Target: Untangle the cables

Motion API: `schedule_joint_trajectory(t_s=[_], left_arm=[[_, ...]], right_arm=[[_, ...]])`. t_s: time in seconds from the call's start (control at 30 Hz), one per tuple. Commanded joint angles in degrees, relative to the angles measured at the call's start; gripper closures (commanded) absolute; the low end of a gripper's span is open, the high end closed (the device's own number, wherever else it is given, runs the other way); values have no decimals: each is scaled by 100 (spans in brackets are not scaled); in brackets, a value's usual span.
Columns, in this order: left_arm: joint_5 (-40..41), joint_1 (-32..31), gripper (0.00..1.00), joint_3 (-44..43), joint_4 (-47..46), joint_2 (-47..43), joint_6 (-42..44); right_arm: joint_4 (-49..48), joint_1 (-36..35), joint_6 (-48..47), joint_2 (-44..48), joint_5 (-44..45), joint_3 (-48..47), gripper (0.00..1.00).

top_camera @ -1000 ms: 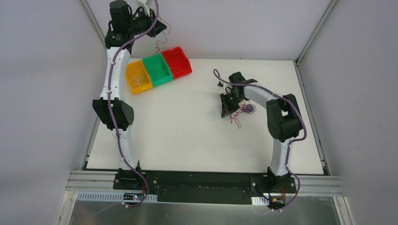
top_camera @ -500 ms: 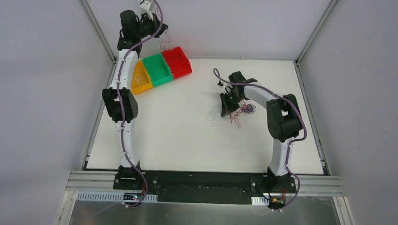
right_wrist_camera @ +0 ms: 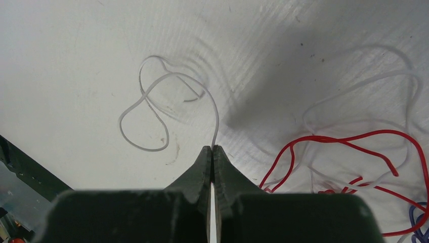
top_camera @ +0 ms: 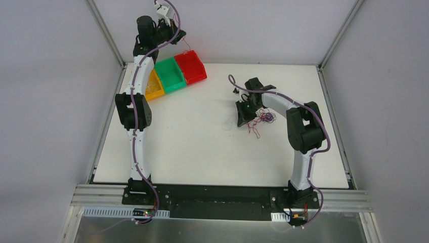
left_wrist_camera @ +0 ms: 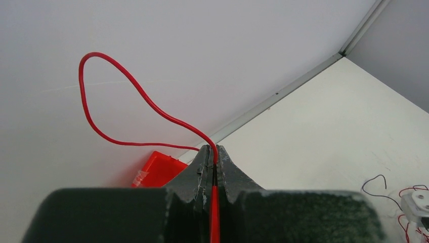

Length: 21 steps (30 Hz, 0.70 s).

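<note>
My left gripper (left_wrist_camera: 213, 150) is shut on a thin red cable (left_wrist_camera: 116, 71) and holds it high at the far left, above the red bin (top_camera: 190, 66); the cable (top_camera: 188, 48) dangles in a loop. My right gripper (right_wrist_camera: 212, 150) is shut on a whitish cable (right_wrist_camera: 152, 101) that curls on the table ahead of it. A tangle of red, whitish and purple-blue cables (top_camera: 261, 119) lies by the right gripper (top_camera: 242, 119). The red loops (right_wrist_camera: 349, 147) show at the right of the right wrist view.
Yellow (top_camera: 154, 87), green (top_camera: 170, 75) and red bins stand in a row at the table's far left. The yellow bin is partly hidden by the left arm. A small white part with wire ends (left_wrist_camera: 416, 202) sits on the right arm's wrist.
The left arm has come down lower with the red cable, near the bins. The right arm has barely moved.
</note>
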<state>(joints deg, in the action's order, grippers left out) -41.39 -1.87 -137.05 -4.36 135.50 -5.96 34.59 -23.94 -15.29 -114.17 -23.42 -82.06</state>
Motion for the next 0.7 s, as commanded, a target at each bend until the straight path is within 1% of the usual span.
schedule_joint_trajectory(t_s=[0.0,0.13,0.17,0.2,0.37,0.43,0.5,0.6,0.67], left_arm=[[-83,-10,95,230,-172,120,-180],[80,-1,87,411,149,137,-26],[77,14,82,419,200,116,-13],[70,32,76,419,229,78,-15],[67,72,60,413,405,-242,-61],[-63,81,52,455,658,-386,-88],[-139,94,49,608,826,-566,-97],[-232,149,47,1065,879,-986,-257],[-647,152,45,1465,878,-1301,-404]], right_arm=[[115,-32,8,110,-77,-237,100],[136,-52,6,155,-113,-337,100],[136,-61,6,175,-123,-368,100],[134,-65,12,195,-145,-399,100],[91,-105,155,281,-278,-578,100],[10,-104,235,315,-353,-634,100],[-25,-105,318,328,-440,-735,100],[-72,-117,511,296,-528,-1059,100],[-124,-126,687,290,-638,-1312,100]])
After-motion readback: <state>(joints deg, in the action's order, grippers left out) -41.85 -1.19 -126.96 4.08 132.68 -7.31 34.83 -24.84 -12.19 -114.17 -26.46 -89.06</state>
